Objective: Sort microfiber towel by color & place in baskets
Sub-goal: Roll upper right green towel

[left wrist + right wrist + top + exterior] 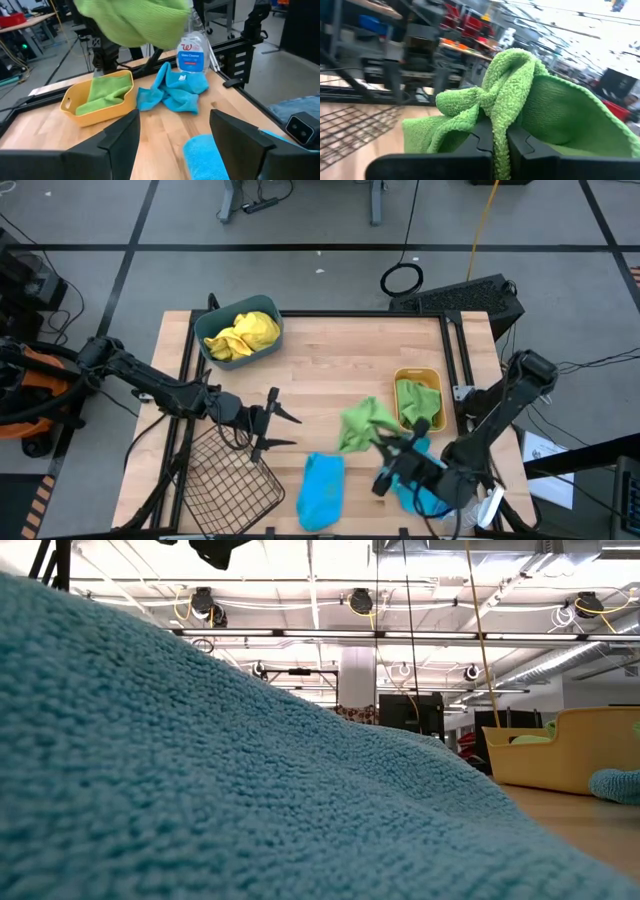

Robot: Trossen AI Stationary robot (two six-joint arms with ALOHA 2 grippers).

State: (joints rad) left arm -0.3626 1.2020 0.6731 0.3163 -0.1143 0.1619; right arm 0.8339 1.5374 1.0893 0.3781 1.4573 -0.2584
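Right gripper [383, 442] clamps a green towel [360, 423] beside the orange tub [420, 373]; left gripper [283, 430], fingers apart, hovers over the tabletop [330, 360].

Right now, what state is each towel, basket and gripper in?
Left gripper: open, empty, beside the wire basket.
Right gripper: shut on the green towel, lifted.
Teal bin: holds yellow towels.
Orange tub: holds one green towel.
Wire basket: empty.
Blue towel: loose on the table.
Second blue towel: crumpled by the bottle.
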